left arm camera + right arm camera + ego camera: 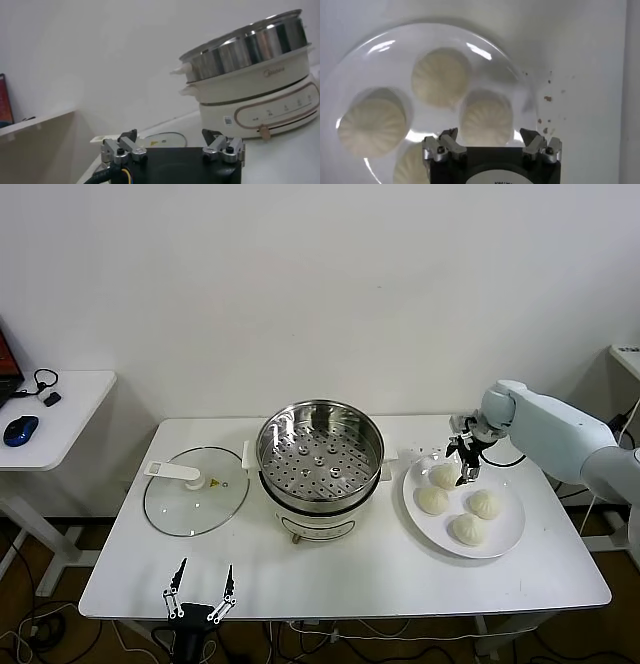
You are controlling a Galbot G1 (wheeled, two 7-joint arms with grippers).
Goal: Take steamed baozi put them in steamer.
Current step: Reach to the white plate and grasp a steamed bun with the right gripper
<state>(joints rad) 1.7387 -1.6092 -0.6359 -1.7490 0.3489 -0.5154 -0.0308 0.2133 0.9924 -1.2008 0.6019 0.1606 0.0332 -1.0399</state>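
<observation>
Fingers (537,141) spread wide, right gripper (467,469) is hovering over a baozi (444,475).
Four buns are lying on the plate (505,536) beside the steamer (320,451); left gripper (201,589), released, is idling.

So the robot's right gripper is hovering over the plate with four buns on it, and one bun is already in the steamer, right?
Not quite. The head view shows the steamer with only its bare perforated tray, no bun inside. All four baozi are on the white plate, with the right gripper open above them.
</observation>
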